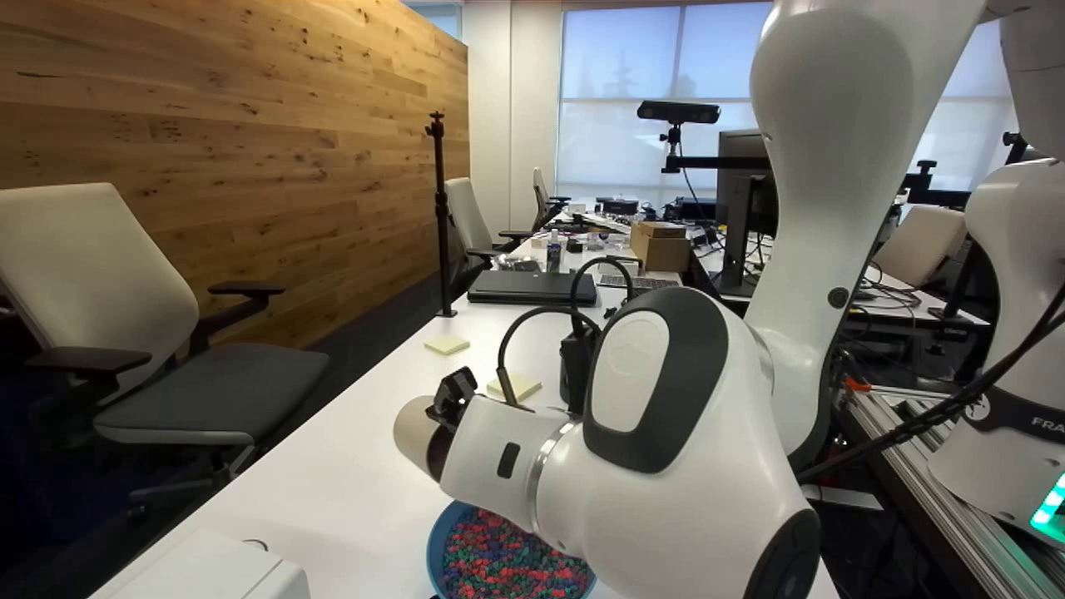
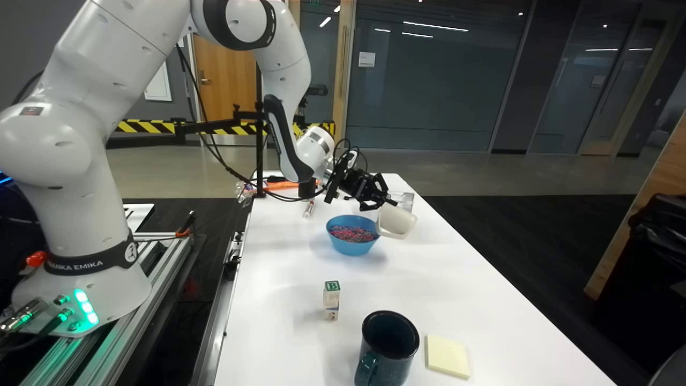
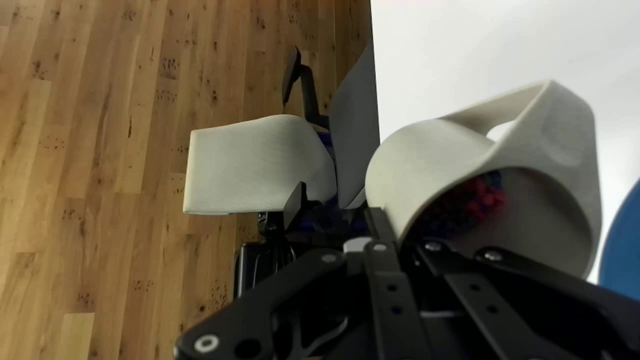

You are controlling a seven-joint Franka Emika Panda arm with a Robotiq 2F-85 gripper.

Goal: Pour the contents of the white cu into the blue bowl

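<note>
The white cup (image 2: 395,221) is tilted in the air at the blue bowl's side, above the table, in both exterior views (image 1: 413,434). In the wrist view the cup (image 3: 435,150) shows its handle and its mouth faces the camera. Red and dark blue bits (image 3: 472,202) lie inside it. My gripper (image 3: 392,235) is shut on the cup's wall near the rim, one finger outside and one inside; it also shows in an exterior view (image 2: 385,200). The blue bowl (image 2: 352,246) stands upright with red, green and blue bits in it (image 1: 507,561). The wrist view shows only its edge (image 3: 620,250).
On the white table (image 2: 289,343) stand a dark mug (image 2: 388,348), a small letter block (image 2: 331,300) and yellow note pads (image 2: 447,356). A clear box (image 2: 402,199) is behind the cup. A white box (image 1: 216,570) and a black laptop (image 1: 532,287) also show. Chairs (image 1: 212,391) stand alongside.
</note>
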